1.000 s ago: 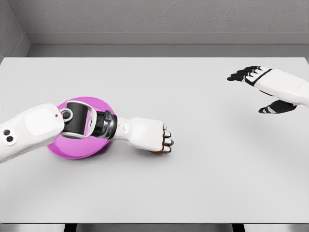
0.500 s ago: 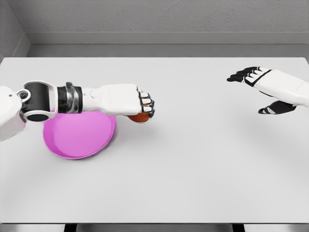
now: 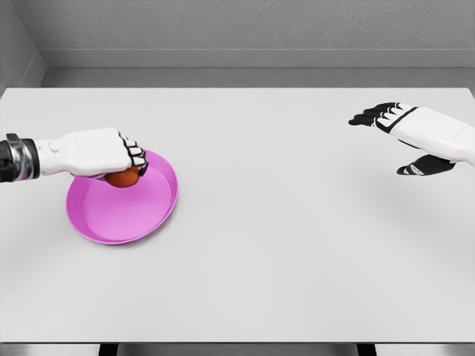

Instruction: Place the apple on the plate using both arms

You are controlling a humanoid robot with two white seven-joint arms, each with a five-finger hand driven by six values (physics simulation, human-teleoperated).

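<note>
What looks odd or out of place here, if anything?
Nothing stands out. The left hand grips the apple over the far part of the pink plate, which lies flat on the table. The right hand hangs open at the far right. Nothing is spilled or broken.

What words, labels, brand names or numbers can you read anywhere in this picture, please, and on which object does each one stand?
None: no text, number or sign can be read anywhere.
The plate is plain pink, the apple in the left hand bears no sticker, the right hand and the table carry no markings.
</note>
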